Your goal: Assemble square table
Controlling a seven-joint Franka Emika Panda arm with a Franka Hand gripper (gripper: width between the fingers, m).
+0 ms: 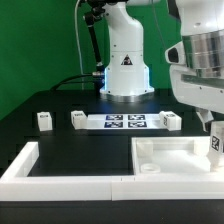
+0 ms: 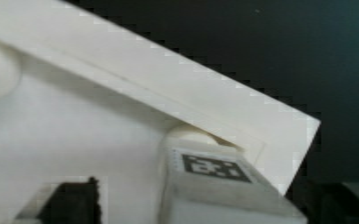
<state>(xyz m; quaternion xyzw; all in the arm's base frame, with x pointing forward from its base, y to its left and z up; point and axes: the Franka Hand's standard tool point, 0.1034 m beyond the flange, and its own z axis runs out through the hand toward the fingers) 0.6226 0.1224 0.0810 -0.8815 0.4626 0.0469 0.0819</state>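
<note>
Green curtain behind, black tabletop (image 1: 60,135) below; the square panel (image 1: 170,158) lies by the exterior view's right edge, with one tagged leg (image 2: 208,162) standing at its corner. Both look like light, rigid, rather slick plastic, and I judge the leg is best pinched across its flat sides. The gripper (image 2: 208,200) stands wide open astride that leg, fingers (image 2: 73,198) clear of it on either side, holding nothing.

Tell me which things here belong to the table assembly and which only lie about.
For the job:
square panel
leg standing on its corner
three loose legs
gripper

Only lying about:
marker board
L-shaped border wall
</note>
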